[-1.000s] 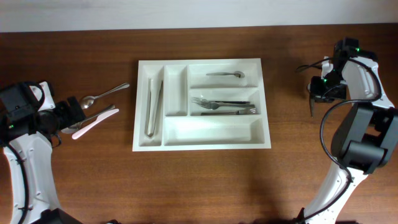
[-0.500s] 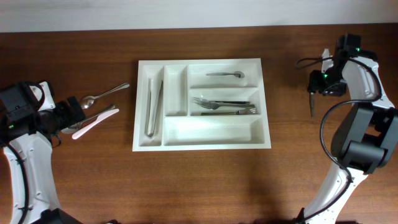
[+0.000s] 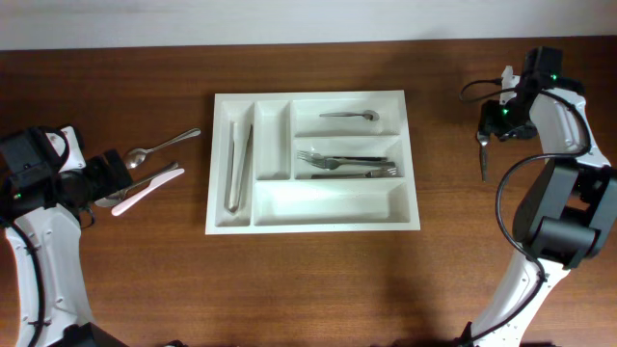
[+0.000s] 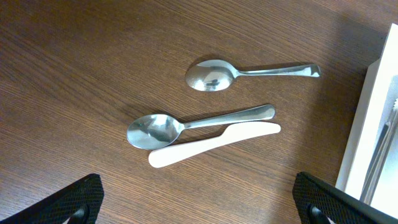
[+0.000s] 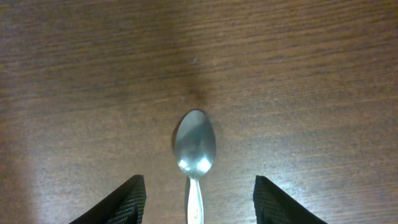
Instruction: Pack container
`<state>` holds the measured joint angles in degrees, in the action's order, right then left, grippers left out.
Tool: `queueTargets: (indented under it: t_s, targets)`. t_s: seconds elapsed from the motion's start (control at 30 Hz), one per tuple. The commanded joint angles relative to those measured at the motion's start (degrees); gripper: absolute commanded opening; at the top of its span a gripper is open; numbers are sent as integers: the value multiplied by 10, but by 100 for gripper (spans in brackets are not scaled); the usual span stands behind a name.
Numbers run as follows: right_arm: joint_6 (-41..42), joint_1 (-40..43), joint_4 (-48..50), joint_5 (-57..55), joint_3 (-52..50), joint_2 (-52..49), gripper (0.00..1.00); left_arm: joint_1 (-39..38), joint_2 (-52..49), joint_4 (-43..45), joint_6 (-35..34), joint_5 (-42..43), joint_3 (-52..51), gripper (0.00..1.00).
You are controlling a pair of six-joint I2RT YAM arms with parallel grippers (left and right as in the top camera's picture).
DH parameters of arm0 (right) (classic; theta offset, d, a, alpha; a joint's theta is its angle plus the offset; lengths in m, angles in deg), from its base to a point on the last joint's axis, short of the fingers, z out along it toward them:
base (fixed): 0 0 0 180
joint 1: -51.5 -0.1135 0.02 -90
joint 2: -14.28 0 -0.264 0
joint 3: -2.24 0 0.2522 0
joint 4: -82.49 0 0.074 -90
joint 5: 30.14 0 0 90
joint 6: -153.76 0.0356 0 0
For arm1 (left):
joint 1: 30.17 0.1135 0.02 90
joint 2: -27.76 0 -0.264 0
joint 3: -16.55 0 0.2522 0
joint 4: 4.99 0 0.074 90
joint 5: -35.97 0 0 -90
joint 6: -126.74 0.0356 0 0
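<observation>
One spoon (image 5: 194, 149) lies on the table (image 5: 323, 68), centred between the wide-spread fingers of your right claw (image 5: 196, 202); drop straight down and close across its neck.

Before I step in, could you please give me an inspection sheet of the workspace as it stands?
Surface: brown wooden table, no spills seen.
Job's things: white tray; tongs in the left narrow slot, tray spoon in the top long slot, forks in the middle one; other two slots empty.
Clutter: two loose spoons and a white knife left of the tray; lone spoon right of it.
Grippers: left gripper open by the loose cutlery; right gripper open over the lone spoon.
Cables: black cable at the right wrist.
Surroundings: pale strip beyond the table's far edge.
</observation>
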<state>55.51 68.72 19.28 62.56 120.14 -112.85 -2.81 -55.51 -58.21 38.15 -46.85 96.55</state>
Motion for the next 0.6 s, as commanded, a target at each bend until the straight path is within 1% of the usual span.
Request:
queueTargets:
  t_s: [0.0, 0.2, 0.57]
  targets:
    - [20, 2, 3, 6, 12, -16, 56, 2, -3, 1, -6, 10, 9, 99]
    - [76, 18, 2, 71, 12, -37, 56, 2, -3, 1, -6, 10, 9, 99]
    - [109, 24, 8, 89, 12, -47, 52, 2, -3, 1, -6, 10, 9, 99]
